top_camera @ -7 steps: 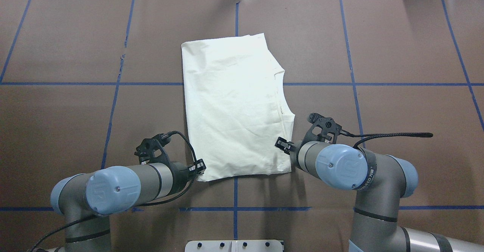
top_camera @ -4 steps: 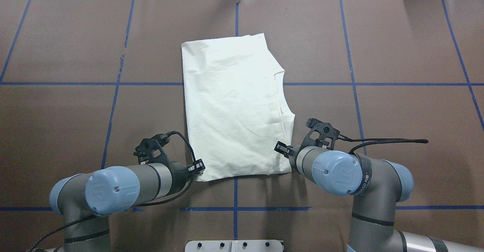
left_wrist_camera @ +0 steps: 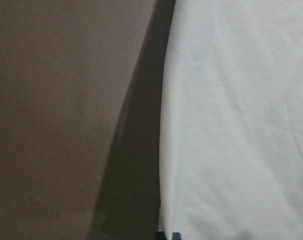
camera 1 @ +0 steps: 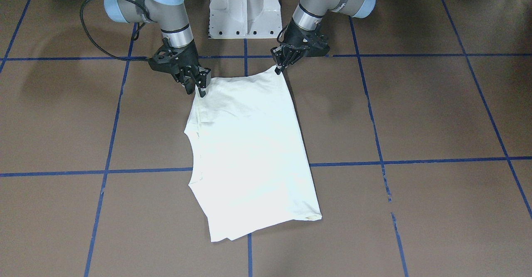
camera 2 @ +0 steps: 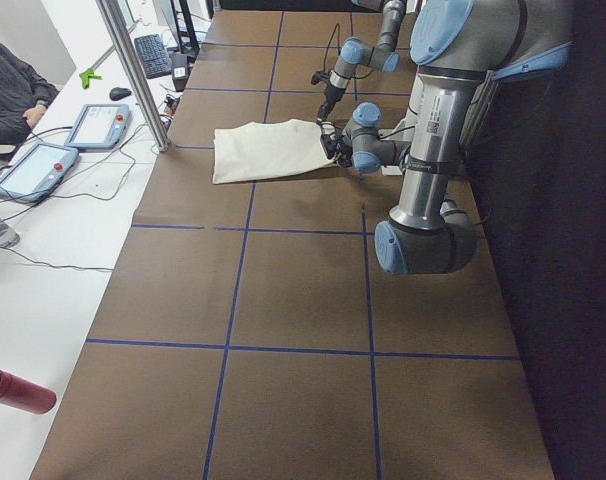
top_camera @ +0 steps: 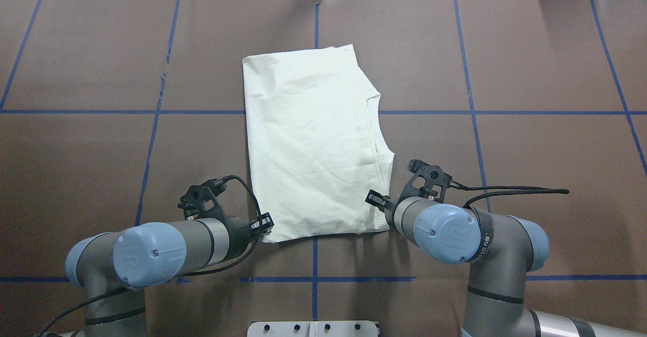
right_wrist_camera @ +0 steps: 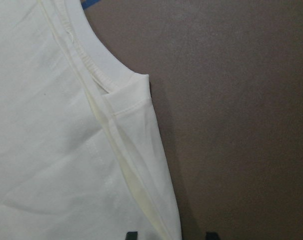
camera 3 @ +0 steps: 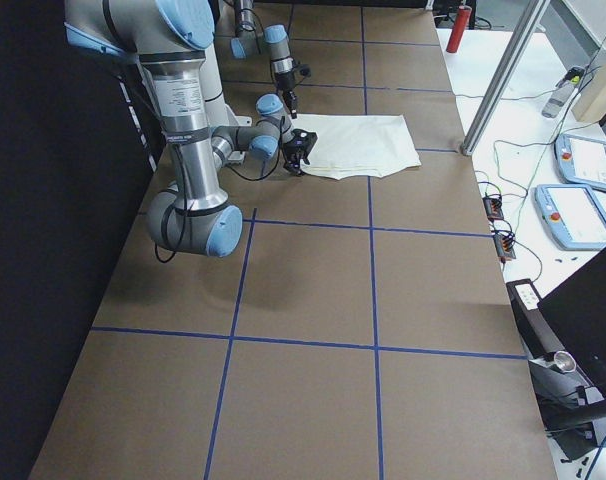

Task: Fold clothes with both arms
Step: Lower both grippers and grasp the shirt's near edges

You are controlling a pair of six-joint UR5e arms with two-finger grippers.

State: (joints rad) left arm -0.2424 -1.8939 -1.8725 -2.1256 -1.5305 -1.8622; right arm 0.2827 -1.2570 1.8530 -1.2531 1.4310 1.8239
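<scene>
Cloth, cream and softly creased: the shirt (top_camera: 313, 145) lies folded oblong in the middle of the brown worktop (top_camera: 101, 74). The left pincer (camera 1: 278, 69) is pressed together on its near corner; the right pincer (camera 1: 198, 89) stands spread astride the stitched shoulder edge.

Cream shirt (right_wrist_camera: 51, 150), probably neckline, on table (right_wrist_camera: 241, 125)

T-shirt (top_camera: 313, 145) on table (top_camera: 101, 165) between left claw (top_camera: 266, 224) and right claw (top_camera: 376, 199)

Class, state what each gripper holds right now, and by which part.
The left gripper appears to pinch the shirt by one robot-side corner. The right gripper is open at the other robot-side corner, holding nothing.
</scene>
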